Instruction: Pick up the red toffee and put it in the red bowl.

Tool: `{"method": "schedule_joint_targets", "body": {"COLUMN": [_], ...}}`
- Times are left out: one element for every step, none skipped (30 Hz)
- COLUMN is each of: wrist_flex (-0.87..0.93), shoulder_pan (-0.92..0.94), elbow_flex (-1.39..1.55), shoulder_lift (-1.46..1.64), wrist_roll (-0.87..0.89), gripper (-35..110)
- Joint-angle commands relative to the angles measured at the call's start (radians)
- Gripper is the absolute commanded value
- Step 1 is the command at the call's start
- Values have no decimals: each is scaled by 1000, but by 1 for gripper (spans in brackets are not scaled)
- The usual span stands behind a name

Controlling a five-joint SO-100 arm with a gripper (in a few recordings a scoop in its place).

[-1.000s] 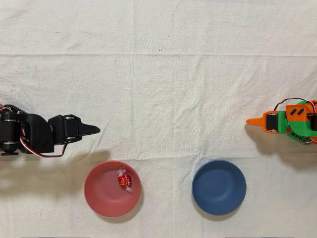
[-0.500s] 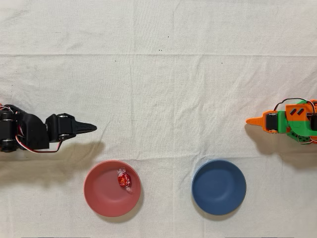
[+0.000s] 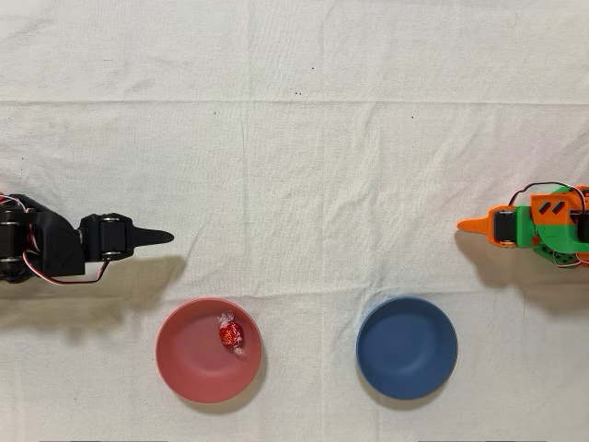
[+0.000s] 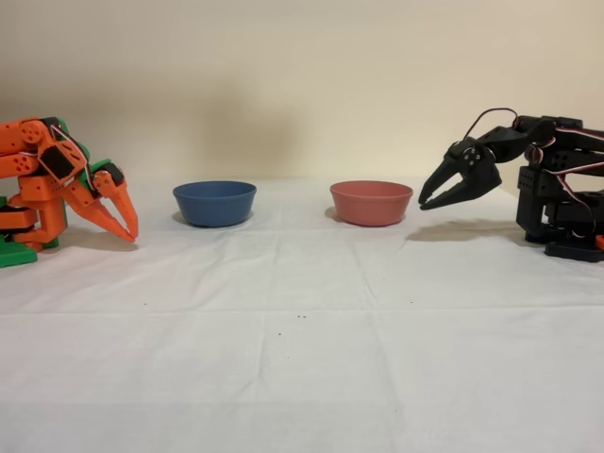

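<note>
Count first: two bowls, one candy, two arms. The red bowl sat at lower left in the overhead view, the blue bowl well apart to its right; in the fixed view they swapped sides, red bowl right, blue bowl left. One red toffee lay inside the red bowl, on the upper-right part of its floor, clear wrapper ends showing; the rim hid it in the fixed view. The black arm's gripper was up off the white cloth, left of & above the bowl in the overhead view, touching nothing. In the fixed view the gripper had its fingers parted a little at the tips, w/ nothing between them. The orange arm stood idle at the far side. Vs 1 s ago: the black arm had pulled back toward its base, tip further left; toffee, bowls & orange arm hadn't moved.
</note>
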Motion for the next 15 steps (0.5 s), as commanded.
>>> {"method": "schedule_joint_targets", "body": {"wrist_flex": [-26, -26, -15, -6, 0, 8, 26, 52, 81, 89, 87, 89, 92, 98, 98], "shoulder_pan": [6, 8, 8, 8, 8, 6, 6, 6, 6, 8, 8, 8, 8, 6, 6], "elbow_flex": [48, 57, 57, 57, 57, 58, 58, 58, 58, 58, 58, 58, 58, 58, 58], "shoulder_lift": [12, 12, 12, 12, 12, 12, 12, 12, 12, 12, 12, 12, 12, 12, 12], "wrist_roll": [-18, -18, -9, 9, 21, 29, 41, 54, 66, 74, 71, 67, 60, 52, 54], "gripper": [1, 1, 1, 2, 2, 1, 1, 1, 1, 1, 1, 1, 1, 1, 1]}}
